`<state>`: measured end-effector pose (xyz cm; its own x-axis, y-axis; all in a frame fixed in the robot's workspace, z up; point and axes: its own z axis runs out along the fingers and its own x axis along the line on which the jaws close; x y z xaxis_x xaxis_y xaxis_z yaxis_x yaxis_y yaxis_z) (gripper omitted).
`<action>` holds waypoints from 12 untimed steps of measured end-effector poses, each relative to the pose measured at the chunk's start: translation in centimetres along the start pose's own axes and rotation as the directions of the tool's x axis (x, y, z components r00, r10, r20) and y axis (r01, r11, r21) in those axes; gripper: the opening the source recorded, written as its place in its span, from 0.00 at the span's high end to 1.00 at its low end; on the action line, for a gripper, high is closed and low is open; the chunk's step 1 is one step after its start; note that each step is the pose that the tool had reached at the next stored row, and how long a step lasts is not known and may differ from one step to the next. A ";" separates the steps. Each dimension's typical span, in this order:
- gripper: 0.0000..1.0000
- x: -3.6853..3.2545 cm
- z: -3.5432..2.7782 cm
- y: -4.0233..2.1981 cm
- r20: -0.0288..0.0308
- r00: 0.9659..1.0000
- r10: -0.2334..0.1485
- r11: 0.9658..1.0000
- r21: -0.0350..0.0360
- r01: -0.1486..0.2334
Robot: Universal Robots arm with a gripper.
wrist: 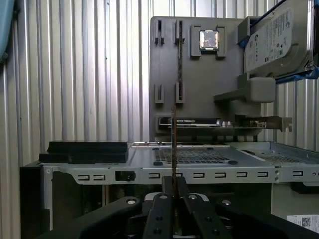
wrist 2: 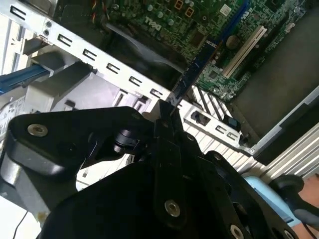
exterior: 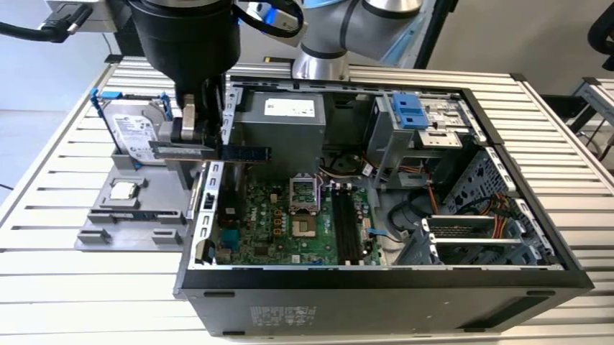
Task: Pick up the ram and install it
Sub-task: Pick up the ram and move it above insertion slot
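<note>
My gripper (exterior: pixel 197 147) is shut on the ram (exterior: pixel 247 152), a slim, long, dark circuit-board stick. It hangs level in the air over the open case's wall on the exterior view's left, between the grey holder tray (exterior: pixel 125 215) and the motherboard (exterior: pixel 278 223). In the second wrist view the ram (wrist 2: pixel 209 52) sticks out from the gripper (wrist 2: pixel 167 107) over the green board. Edge-on in the first wrist view, the ram (wrist: pixel 174 144) rises from the gripper (wrist: pixel 174 181). The long black slots (exterior: pixel 346 223) lie further inside the case, well away from the stick.
The tray carries a silver hard drive with blue rails (exterior: pixel 134 129) and a small square processor chip (exterior: pixel 122 190). The black computer case (exterior: pixel 384 287) holds a grey power supply (exterior: pixel 283 122) and a blue-fronted drive cage (exterior: pixel 418 115). All of it stands on a slatted metal table (exterior: pixel 57 287).
</note>
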<state>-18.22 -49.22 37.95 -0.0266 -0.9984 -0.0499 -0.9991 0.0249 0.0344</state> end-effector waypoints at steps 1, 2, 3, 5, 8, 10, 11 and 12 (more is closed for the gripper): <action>1.00 -0.01 -0.01 -0.24 0.000 1.000 0.000 1.000 0.000 0.000; 1.00 -0.01 -0.01 -0.50 0.000 1.000 0.000 1.000 -0.001 0.000; 1.00 -0.02 -0.02 -0.75 0.000 1.000 0.000 1.000 -0.001 0.000; 1.00 -0.03 -0.04 -1.21 0.000 1.000 0.000 1.000 -0.002 0.000; 1.00 -0.05 -0.06 -1.85 0.000 1.000 0.000 1.000 -0.002 0.000; 1.00 -0.06 -0.08 -2.31 0.000 1.000 0.000 1.000 -0.003 0.000; 1.00 -0.07 -0.08 -2.53 0.000 1.000 0.000 1.000 -0.003 0.000; 1.00 -0.08 -0.09 -2.75 0.000 1.000 0.000 1.000 -0.003 0.000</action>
<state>-15.46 -49.21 37.95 -0.0267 -0.9984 -0.0499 -0.9990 0.0249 0.0374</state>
